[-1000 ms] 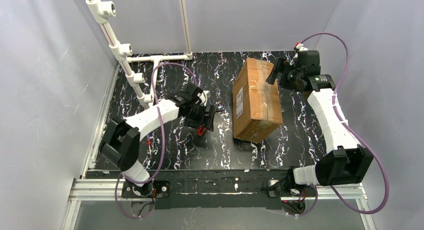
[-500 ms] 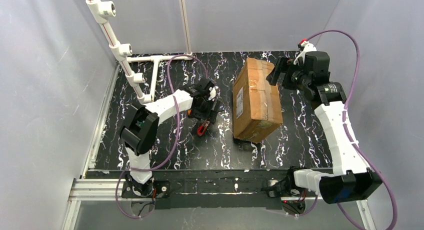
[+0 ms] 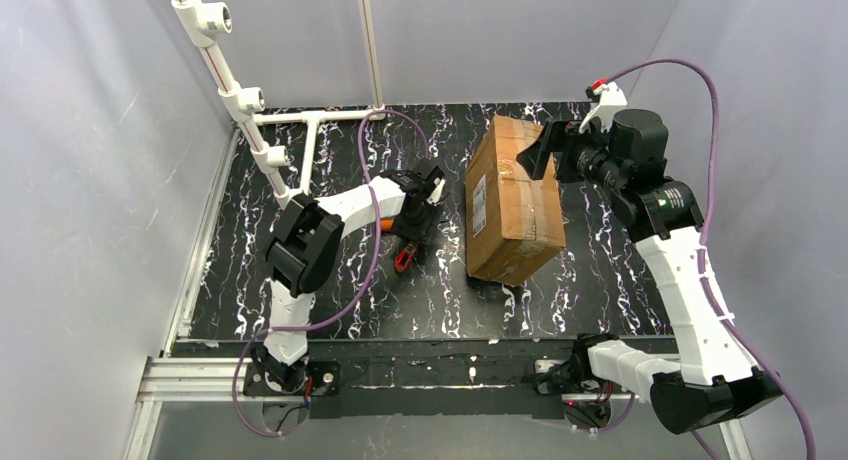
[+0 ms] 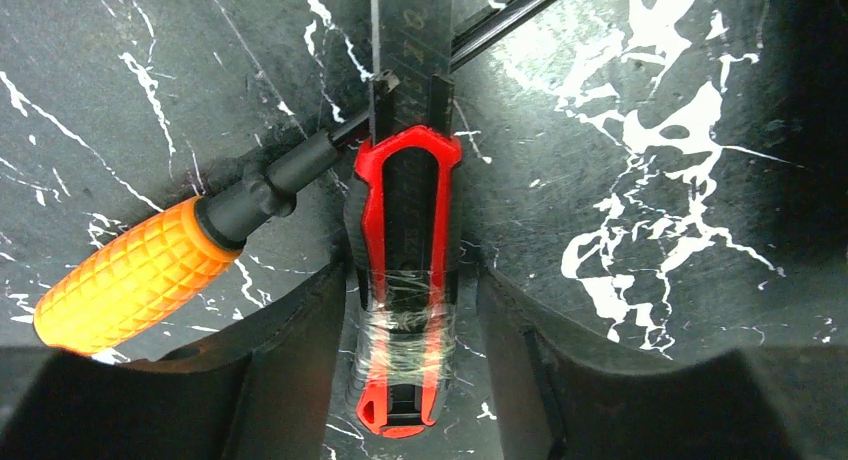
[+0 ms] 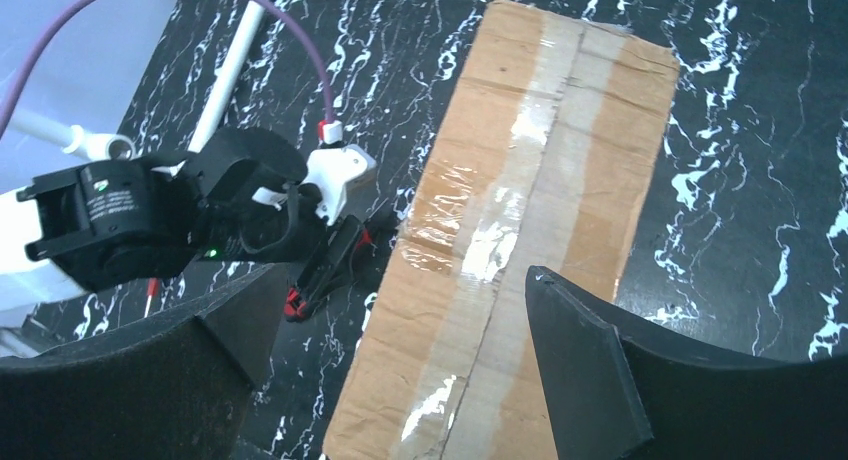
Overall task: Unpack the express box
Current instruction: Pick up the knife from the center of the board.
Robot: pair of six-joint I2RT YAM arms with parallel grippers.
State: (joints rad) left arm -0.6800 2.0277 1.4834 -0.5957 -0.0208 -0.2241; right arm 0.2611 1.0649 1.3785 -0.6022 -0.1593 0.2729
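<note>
The express box (image 3: 512, 195) is a brown carton with glossy tape along its top seam and a white label (image 3: 478, 205) on its left side; it lies right of centre. My left gripper (image 3: 413, 228) is open and low over a red-and-black utility knife (image 4: 405, 270) on the table. Its fingers (image 4: 290, 370) straddle the taped handle without closing on it. My right gripper (image 3: 535, 152) is open and empty, hovering above the far end of the box (image 5: 530, 230), with one finger (image 5: 590, 380) over the seam tape.
An orange-handled screwdriver (image 4: 130, 275) lies crossed under the knife's blade end, just left of my left gripper. A white pipe frame (image 3: 270, 155) stands at the back left. Grey walls close in the black marbled table (image 3: 600, 270) on three sides.
My left arm has swung right and lowered its gripper astride the knife. My right arm has risen and shifted its gripper left over the box's far end. The box has not moved.
</note>
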